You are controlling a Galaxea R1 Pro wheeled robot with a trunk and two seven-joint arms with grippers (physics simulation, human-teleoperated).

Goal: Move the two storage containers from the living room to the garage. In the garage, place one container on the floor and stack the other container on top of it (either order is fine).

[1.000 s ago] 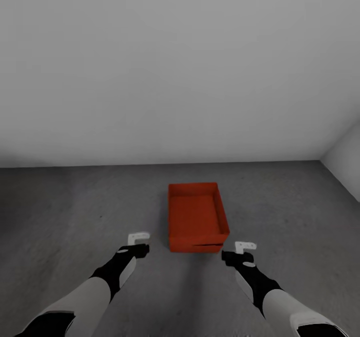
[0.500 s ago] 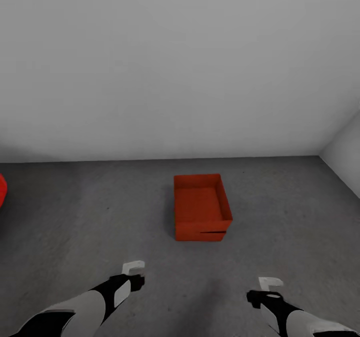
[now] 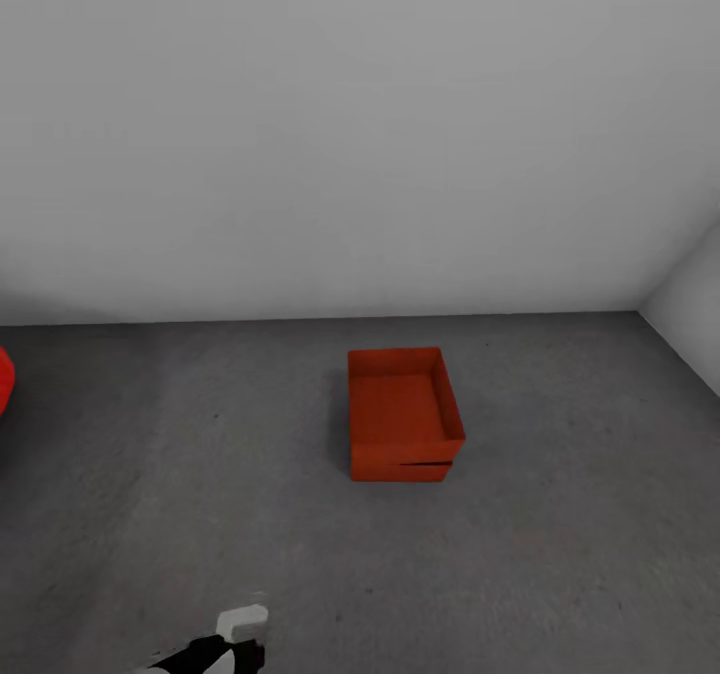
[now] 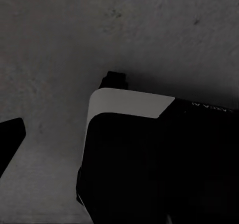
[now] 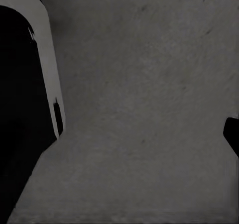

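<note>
The two red-orange storage containers stand stacked on the dark grey concrete floor (image 3: 560, 534) of the garage, mid-view. The upper container (image 3: 400, 404) is open-topped and empty. Only a thin front strip of the lower container (image 3: 400, 473) shows beneath it. My left gripper (image 3: 243, 626) sits at the bottom edge of the head view, well short of the stack and holding nothing. One dark fingertip (image 4: 10, 139) shows at the edge of the left wrist view over bare floor. In the right wrist view a dark fingertip (image 5: 232, 134) also sits at the edge, with nothing held.
A plain grey-white wall (image 3: 360, 134) runs behind the stack and meets a side wall (image 3: 690, 324) at the right. A sliver of the red car (image 3: 4, 379) shows at the left edge. My own dark and white base (image 4: 149, 154) shows in both wrist views.
Both arms have pulled back and down from beside the stack; the right one has left the head view. The camera backed off slightly earlier, bringing the car's edge into view. The stack is unmoved.
</note>
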